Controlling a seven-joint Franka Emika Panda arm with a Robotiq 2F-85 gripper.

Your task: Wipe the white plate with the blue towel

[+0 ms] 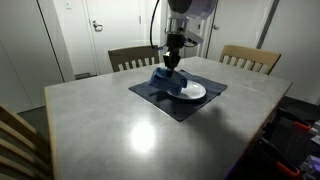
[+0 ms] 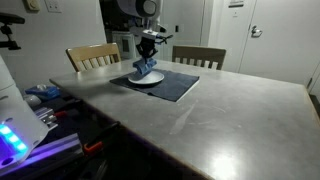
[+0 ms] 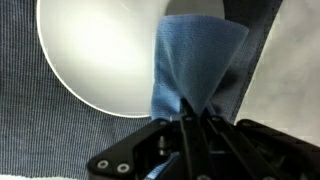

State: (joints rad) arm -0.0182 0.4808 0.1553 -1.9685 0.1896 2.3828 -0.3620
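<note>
A white plate (image 1: 190, 92) lies on a dark blue placemat (image 1: 150, 92) on the grey table; it also shows in the wrist view (image 3: 100, 50) and in an exterior view (image 2: 145, 80). My gripper (image 3: 190, 118) is shut on the blue towel (image 3: 195, 60), which hangs down from the fingers onto the plate. In both exterior views the towel (image 1: 166, 80) (image 2: 148, 70) drapes from the gripper (image 1: 172, 62) (image 2: 150, 55) down to the plate.
Two wooden chairs (image 1: 133, 58) (image 1: 250, 58) stand at the table's far side. The placemat (image 2: 178, 84) lies on the grey table (image 1: 120, 130). Another chair back (image 1: 15, 135) and equipment with cables (image 2: 40, 110) stand near the table's edges.
</note>
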